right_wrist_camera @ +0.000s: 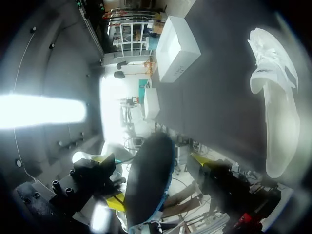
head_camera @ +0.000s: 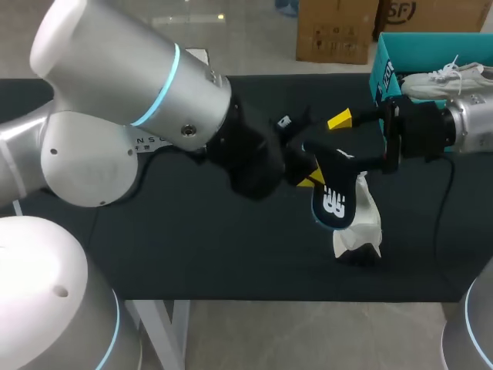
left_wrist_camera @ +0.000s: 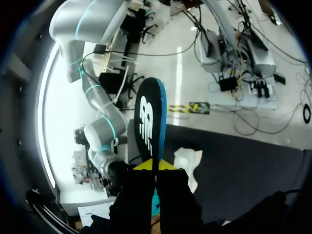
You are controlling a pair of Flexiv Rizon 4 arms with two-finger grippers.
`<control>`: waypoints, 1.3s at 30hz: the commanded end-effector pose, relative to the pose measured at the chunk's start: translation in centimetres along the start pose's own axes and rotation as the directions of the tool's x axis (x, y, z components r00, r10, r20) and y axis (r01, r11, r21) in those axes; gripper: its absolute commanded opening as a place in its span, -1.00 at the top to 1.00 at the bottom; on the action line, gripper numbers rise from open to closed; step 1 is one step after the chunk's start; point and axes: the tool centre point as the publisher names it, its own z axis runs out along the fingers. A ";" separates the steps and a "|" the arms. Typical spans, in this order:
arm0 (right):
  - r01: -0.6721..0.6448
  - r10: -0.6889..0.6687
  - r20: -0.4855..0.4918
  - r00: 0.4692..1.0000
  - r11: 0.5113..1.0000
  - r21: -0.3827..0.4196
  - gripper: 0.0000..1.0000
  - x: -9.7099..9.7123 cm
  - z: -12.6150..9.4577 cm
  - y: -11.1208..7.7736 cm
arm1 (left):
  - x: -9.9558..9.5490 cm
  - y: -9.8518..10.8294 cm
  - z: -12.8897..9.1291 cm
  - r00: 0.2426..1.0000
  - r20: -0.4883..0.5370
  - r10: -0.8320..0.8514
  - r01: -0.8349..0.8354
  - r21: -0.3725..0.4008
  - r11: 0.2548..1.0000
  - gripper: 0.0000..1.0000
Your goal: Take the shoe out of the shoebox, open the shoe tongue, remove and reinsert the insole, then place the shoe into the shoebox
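Left gripper [left_wrist_camera: 155, 166] is clamped on one end of the insole [left_wrist_camera: 148, 119], judged light, thin and flexible, best pinched flat across its faces; the right gripper [head_camera: 344, 139] is open.

My desk [head_camera: 192, 247] is a flat top with a dark, matt cover; a pale leg shows under its near edge. A white shoe [head_camera: 359, 230] lies on the cover toward the near right. At the far right corner stands the teal shoebox [head_camera: 382, 71], with another white shoe [head_camera: 443, 79] inside it. In the right wrist view the shoe [right_wrist_camera: 275, 92] lies on its side on the dark cover [right_wrist_camera: 219, 73]; a white box [right_wrist_camera: 178, 46] rests apart from it, near the desk's edge. In the left wrist view the white shoe sits on the cover [left_wrist_camera: 243, 161].
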 end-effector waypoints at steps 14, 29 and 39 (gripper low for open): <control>0.016 -0.016 -0.011 1.000 1.000 0.026 0.30 1.2 -0.2 -1.0 | -0.7 0.8 0.7 1.000 -0.017 0.018 -0.018 -0.013 1.000 1.00; 0.020 -0.019 -0.040 0.999 0.999 0.043 1.00 1.2 -0.3 -1.8 | -1.0 0.9 1.2 1.000 -0.021 0.023 -0.023 -0.022 0.999 1.00; 0.021 -0.019 -0.035 0.999 0.999 0.049 1.00 1.0 0.2 -1.9 | -0.4 0.7 1.2 1.000 -0.007 -0.008 0.008 -0.033 0.999 1.00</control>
